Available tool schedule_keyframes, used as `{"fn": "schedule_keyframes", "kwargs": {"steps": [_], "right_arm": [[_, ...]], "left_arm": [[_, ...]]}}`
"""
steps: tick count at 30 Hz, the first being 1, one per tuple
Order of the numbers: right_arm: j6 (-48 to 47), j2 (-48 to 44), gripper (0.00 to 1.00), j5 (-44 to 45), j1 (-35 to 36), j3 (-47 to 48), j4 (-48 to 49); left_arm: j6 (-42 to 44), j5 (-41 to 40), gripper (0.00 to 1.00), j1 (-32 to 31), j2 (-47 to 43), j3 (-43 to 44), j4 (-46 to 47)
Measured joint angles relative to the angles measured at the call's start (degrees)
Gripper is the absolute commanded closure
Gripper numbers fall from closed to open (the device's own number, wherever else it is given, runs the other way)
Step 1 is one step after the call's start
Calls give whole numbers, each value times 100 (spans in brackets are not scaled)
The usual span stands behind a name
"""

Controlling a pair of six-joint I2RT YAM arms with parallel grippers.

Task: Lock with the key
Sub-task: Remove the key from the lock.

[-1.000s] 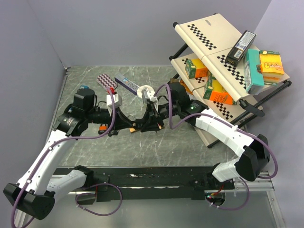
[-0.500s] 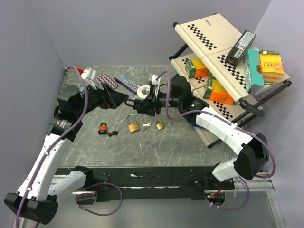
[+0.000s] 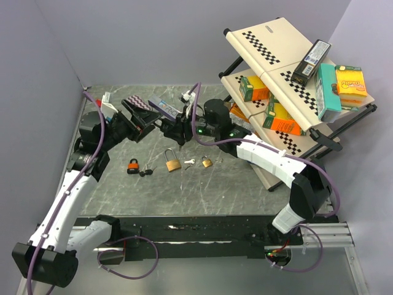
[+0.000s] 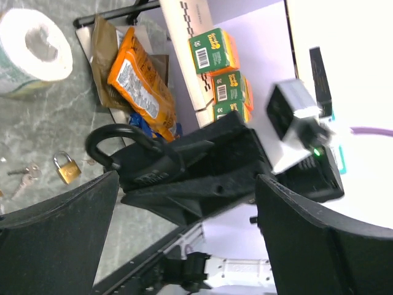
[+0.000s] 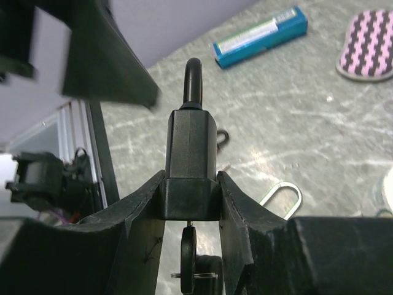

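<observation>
My right gripper (image 5: 191, 198) is shut on a black padlock (image 5: 191, 150) and holds it level above the table, shackle (image 5: 194, 77) pointing left. A black-headed key (image 5: 188, 246) sits at the padlock's other end, between the fingers. Seen from above, the right gripper (image 3: 179, 133) is at mid-table towards the back. My left gripper (image 3: 146, 125) is just left of it. In the left wrist view the left gripper (image 4: 187, 203) stands wide open and empty, facing the held padlock (image 4: 144, 166).
On the table lie an orange padlock (image 3: 132, 166), a brass padlock (image 3: 173, 161), a small brass padlock (image 3: 207, 161) and loose keys (image 3: 189, 161). A blue tube (image 3: 166, 108) and a pink striped pad (image 3: 138, 106) lie behind. A paper roll (image 4: 31, 43) and a rack (image 3: 288, 80) of boxes stand right.
The left gripper has opened and pulled up and back to the left. The right gripper has moved the black padlock towards the back.
</observation>
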Motion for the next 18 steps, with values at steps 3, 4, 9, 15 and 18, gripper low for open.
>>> {"fn": "schedule_keyframes", "kwargs": {"steps": [3, 4, 9, 15, 18], "right_arm": [[103, 46, 100, 114, 63, 125, 131], [129, 46, 100, 151, 79, 151, 170], [188, 105, 100, 334, 146, 269, 348], [278, 280, 100, 562, 208, 317, 417], [358, 319, 100, 699, 275, 319, 393]], "left_arm": [[-225, 0, 3, 0, 105, -9, 9], [-310, 2, 2, 0, 125, -24, 17], [-675, 140, 1, 0, 146, -308, 157], [-892, 258, 5, 0, 361, -413, 221], [-929, 245, 10, 0, 387, -413, 229]]}}
